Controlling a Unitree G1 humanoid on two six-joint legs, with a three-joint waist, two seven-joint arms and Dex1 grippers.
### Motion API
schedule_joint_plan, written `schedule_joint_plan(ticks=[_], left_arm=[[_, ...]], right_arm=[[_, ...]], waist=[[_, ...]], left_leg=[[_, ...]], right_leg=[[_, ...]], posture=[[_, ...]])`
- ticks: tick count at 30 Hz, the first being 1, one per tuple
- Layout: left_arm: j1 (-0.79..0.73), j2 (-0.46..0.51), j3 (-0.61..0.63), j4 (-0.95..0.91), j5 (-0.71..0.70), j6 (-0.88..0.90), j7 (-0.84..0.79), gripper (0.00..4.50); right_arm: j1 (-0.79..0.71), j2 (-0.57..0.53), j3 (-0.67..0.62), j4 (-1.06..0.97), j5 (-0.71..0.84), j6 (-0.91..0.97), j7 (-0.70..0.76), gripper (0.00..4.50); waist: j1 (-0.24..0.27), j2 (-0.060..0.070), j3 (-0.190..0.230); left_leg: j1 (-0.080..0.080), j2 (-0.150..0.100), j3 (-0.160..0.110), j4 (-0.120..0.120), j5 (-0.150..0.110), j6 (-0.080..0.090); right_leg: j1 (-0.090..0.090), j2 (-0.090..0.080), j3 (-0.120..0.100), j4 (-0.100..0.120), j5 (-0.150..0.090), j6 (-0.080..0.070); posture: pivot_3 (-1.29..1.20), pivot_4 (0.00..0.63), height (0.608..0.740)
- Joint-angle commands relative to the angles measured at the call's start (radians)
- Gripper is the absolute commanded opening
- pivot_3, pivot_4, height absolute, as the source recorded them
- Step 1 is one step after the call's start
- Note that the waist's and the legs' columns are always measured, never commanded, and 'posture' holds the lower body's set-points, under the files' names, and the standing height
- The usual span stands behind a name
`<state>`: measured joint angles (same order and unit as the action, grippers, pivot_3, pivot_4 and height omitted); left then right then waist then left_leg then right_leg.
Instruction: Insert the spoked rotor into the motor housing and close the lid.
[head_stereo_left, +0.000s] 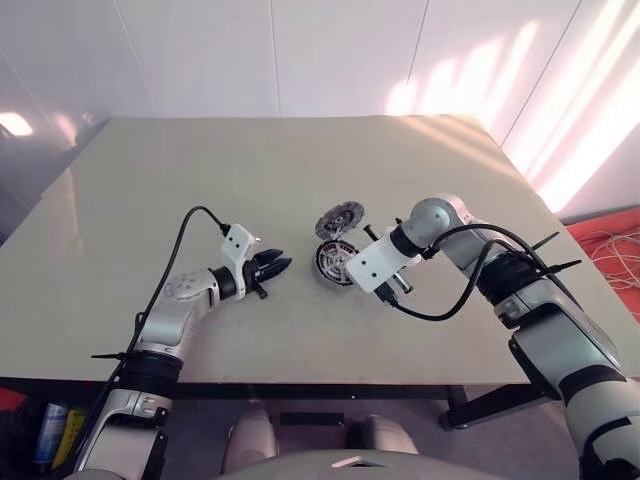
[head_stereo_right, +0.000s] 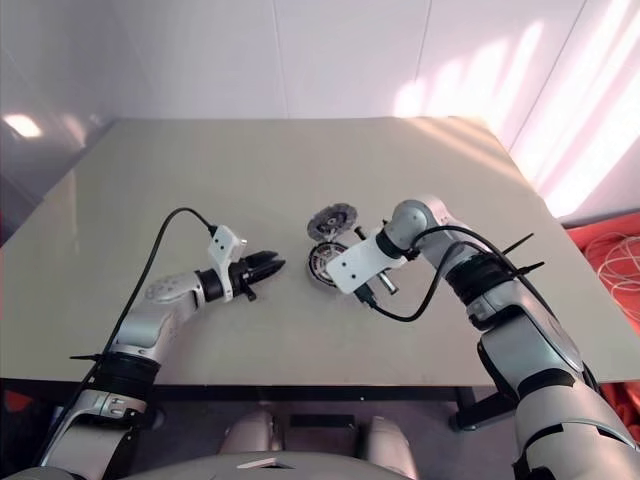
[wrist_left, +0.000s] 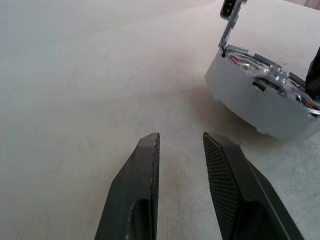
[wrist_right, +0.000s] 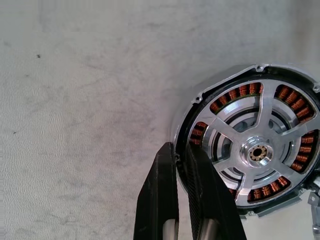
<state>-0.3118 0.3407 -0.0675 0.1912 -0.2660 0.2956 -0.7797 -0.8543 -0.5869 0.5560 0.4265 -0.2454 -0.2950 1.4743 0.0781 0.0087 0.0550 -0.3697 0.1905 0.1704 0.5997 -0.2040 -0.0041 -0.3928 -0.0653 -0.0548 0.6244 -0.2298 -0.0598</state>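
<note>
The motor housing (wrist_right: 250, 150) lies on the table between my two grippers, its coppery windings showing between the silvery spokes of the spoked rotor (wrist_right: 257, 152), which sits inside it. The grey lid (head_stereo_left: 340, 218) stands tilted up on its hinge at the housing's far edge. My right gripper (wrist_right: 180, 147) points steeply down and is shut on the near rim of the housing, one finger outside the wall and one inside. My left gripper (wrist_left: 180, 137) hovers low over the table a short way left of the housing (wrist_left: 260, 100), open with nothing between its fingers.
The beige table (head_stereo_left: 300, 160) stretches bare to the far and left sides. Its front edge runs just below both arms. A black cable (head_stereo_left: 440, 310) loops from my right wrist over the table. White cables lie on a red patch of floor (head_stereo_left: 610, 250) at the right.
</note>
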Motion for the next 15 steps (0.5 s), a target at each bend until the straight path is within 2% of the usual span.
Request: schedule_joint_plan(ticks=[1, 2, 6, 10, 15], left_arm=[[-0.003, 0.0, 0.016, -0.036, -0.01, -0.002, 0.009, 1.49], [-0.001, 0.0, 0.017, -0.038, -0.011, -0.001, 0.01, 1.49], [0.008, 0.006, 0.026, -0.058, -0.019, 0.01, 0.016, 1.49], [0.024, 0.006, 0.031, -0.075, -0.02, 0.017, 0.025, 1.49], [0.043, 0.008, 0.044, -0.101, -0.023, 0.027, 0.042, 1.49]], right_arm=[[0.022, -0.067, -0.062, -0.227, 0.076, 0.281, 0.104, 0.01], [0.035, -0.092, -0.06, -0.278, 0.072, 0.35, 0.124, 0.01], [-0.005, -0.234, 0.052, -0.457, 0.239, 0.729, 0.14, 0.01], [-0.084, -0.234, 0.096, -0.501, 0.334, 1.05, 0.14, 0.01], [-0.279, -0.018, 0.084, -0.369, 0.459, 1.729, 0.018, 0.01]], waist=[[0.006, 0.0, 0.0], [0.013, 0.0, 0.0], [0.025, 0.001, 0.001], [0.014, 0.002, 0.001], [0.011, 0.003, 0.002]], left_leg=[[0.0, 0.0, 0.0, 0.0, 0.0, 0.001], [-0.001, 0.0, 0.0, 0.0, 0.001, 0.005], [-0.001, 0.0, 0.0, 0.001, 0.0, 0.006], [0.002, 0.001, 0.001, 0.0, 0.0, 0.0], [0.003, 0.007, 0.0, 0.0, 0.003, -0.006]], right_leg=[[0.0, 0.0, 0.0, -0.001, 0.0, 0.0], [0.0, 0.0, 0.0, -0.001, 0.0, 0.0], [0.0, 0.0, 0.0, -0.002, 0.0, 0.0], [0.0, 0.0, 0.0, 0.0, 0.0, 0.0], [0.0, 0.008, 0.001, 0.001, 0.002, -0.004]], posture=[[0.0, 0.0, 0.74], [0.0, 0.0, 0.74], [0.0, 0.0, 0.74], [0.0, 0.0, 0.74], [0.0, 0.0, 0.74]])
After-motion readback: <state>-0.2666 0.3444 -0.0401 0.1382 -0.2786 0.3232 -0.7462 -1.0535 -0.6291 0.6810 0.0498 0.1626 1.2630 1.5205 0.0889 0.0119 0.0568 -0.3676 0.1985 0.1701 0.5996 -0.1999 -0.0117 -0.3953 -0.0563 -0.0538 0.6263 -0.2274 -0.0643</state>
